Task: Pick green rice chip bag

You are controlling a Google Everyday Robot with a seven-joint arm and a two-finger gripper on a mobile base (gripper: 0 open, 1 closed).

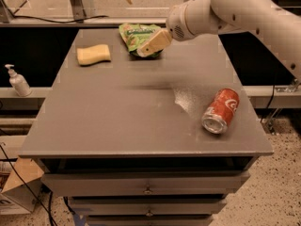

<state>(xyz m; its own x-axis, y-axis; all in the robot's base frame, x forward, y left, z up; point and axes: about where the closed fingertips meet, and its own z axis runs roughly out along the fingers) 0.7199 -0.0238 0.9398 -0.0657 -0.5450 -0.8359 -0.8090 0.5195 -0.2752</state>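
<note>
The green rice chip bag [135, 35] lies at the far middle of the grey table [117, 112], bright green with a darker label band. My gripper [149, 47] comes in from the right on a white arm and hangs just over the bag's right front part, partly covering it. Its tan fingers point down and to the left.
A yellow sponge-like block [93, 54] lies at the far left of the table. A red soda can [220, 110] lies on its side near the right edge. A soap dispenser [18, 80] stands on a ledge left of the table. Drawers sit under the tabletop.
</note>
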